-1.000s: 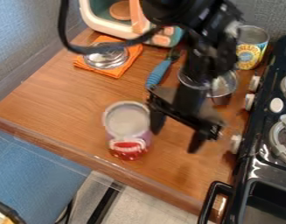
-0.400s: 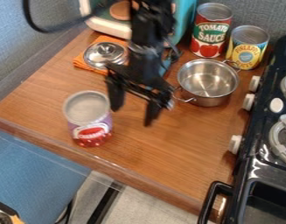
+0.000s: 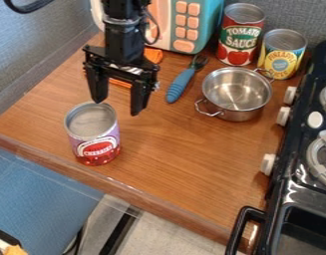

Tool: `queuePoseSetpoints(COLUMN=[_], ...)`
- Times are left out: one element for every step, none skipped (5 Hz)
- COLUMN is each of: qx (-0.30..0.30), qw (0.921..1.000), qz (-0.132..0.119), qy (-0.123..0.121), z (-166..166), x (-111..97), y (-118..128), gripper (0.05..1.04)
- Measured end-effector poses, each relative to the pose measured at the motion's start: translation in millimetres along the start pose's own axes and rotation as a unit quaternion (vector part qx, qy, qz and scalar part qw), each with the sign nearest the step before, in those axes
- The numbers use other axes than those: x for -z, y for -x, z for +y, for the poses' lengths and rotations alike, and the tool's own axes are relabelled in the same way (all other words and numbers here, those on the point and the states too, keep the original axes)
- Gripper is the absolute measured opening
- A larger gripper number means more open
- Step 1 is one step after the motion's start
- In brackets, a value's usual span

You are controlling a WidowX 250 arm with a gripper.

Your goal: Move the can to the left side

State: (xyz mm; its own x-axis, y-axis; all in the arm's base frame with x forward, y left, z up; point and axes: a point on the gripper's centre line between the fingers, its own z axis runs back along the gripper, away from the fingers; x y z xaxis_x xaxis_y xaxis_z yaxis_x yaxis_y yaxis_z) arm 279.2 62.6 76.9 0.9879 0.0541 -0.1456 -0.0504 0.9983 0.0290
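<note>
The gripper (image 3: pixel 116 106) hangs open over the left part of the wooden counter, its two fingers apart with nothing between them. The can (image 3: pixel 95 138), purple and red with a silver top, stands upright near the counter's front left edge. It is just below the gripper in the view, with the left fingertip by its top rim; whether they touch I cannot tell.
A steel pot (image 3: pixel 237 94) stands right of a blue-handled fork (image 3: pixel 181 85). Behind are a tomato can (image 3: pixel 240 35), a pineapple can (image 3: pixel 281 54) and a toy microwave (image 3: pixel 186 25). An orange cloth (image 3: pixel 152 55) lies behind the gripper. The stove (image 3: pixel 300 169) borders the right.
The can has shifted left along the counter, mostly before the middle frame. The gripper has moved left and toward the back, uncovering the pot and the tomato can.
</note>
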Motion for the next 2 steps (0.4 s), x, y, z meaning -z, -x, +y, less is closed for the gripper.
queuePoseSetpoints(qx=[0.018, 0.028], qw=[0.9996, 0.996], qz=[-0.014, -0.082], qy=[0.017, 0.021], z=[-2.8, -7.1], x=[-0.9, -21.2], y=[-3.5, -4.0], gripper=[1.0, 1.0])
